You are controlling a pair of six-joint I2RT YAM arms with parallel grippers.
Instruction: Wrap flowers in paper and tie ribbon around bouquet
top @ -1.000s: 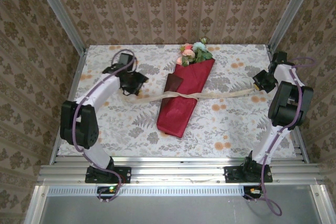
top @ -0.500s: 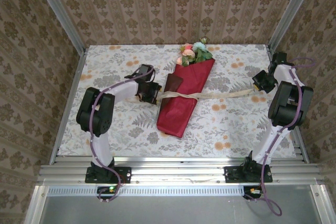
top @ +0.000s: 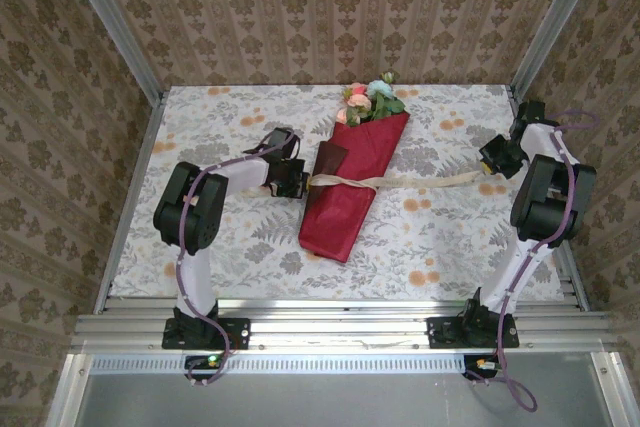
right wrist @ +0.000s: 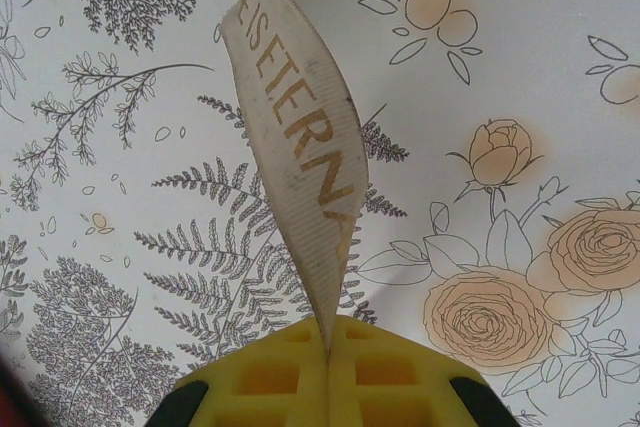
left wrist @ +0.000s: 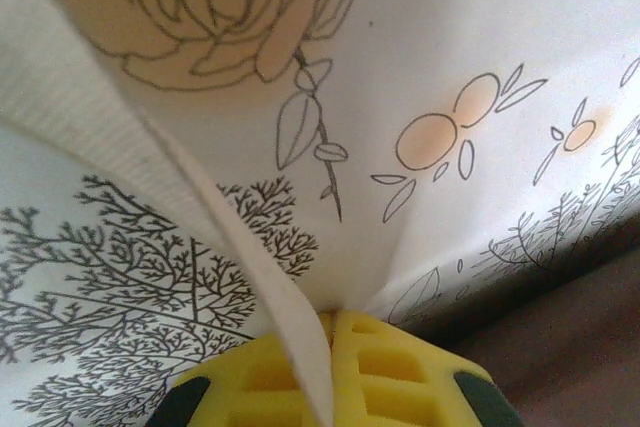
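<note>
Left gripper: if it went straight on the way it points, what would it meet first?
Probably the tablecloth: the left gripper, shut on the ribbon, points down at it. The red paper lies just beyond; depth is unclear.

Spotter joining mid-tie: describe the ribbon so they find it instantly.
Start at the red bouquet lying mid-table. The ribbon is the thin cream strip crossing it, pinched by the left gripper and right gripper. Unlike the printed tablecloth, it is ribbed with gold lettering.
</note>
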